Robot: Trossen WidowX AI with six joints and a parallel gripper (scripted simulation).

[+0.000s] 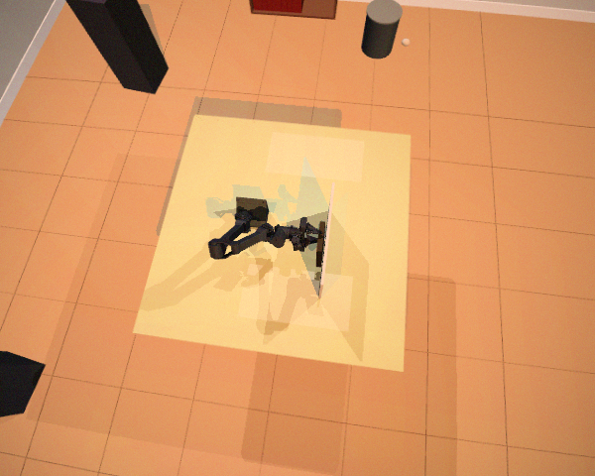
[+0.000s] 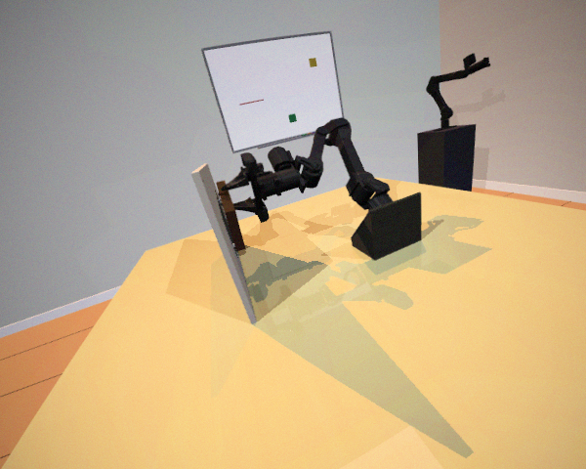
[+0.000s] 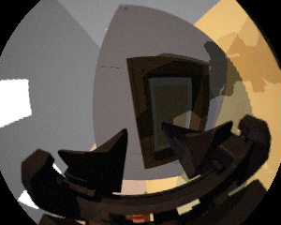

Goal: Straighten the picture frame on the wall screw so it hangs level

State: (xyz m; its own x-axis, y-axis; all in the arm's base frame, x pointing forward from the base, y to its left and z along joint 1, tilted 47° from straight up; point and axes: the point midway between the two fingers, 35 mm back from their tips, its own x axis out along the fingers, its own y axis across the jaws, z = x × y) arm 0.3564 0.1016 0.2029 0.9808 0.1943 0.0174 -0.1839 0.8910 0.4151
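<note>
The picture frame [image 1: 320, 253] [image 2: 235, 233] [image 3: 139, 98] has a dark brown border and hangs on the front of an upright pale panel [image 1: 331, 204] [image 2: 238, 282] [image 3: 112, 94]. In the wrist view the frame looks tilted, with its left border leaning, but lens distortion hides how much. The screw and notched strip are hidden. My gripper [image 1: 316, 235] [image 2: 229, 197] [image 3: 144, 127] is open and empty, its tips close in front of the frame's upper part. In the wrist view one finger is left of the frame and the other overlaps its lower right. Contact cannot be told.
The panel stands on a yellow table [image 1: 170, 307] [image 2: 132, 378]. My arm's dark base [image 1: 251, 204] [image 2: 397, 227] stands behind the gripper. Farther off are a whiteboard [image 2: 283, 80], another arm on a dark pedestal [image 2: 444, 158] and a grey cylinder [image 1: 380, 38].
</note>
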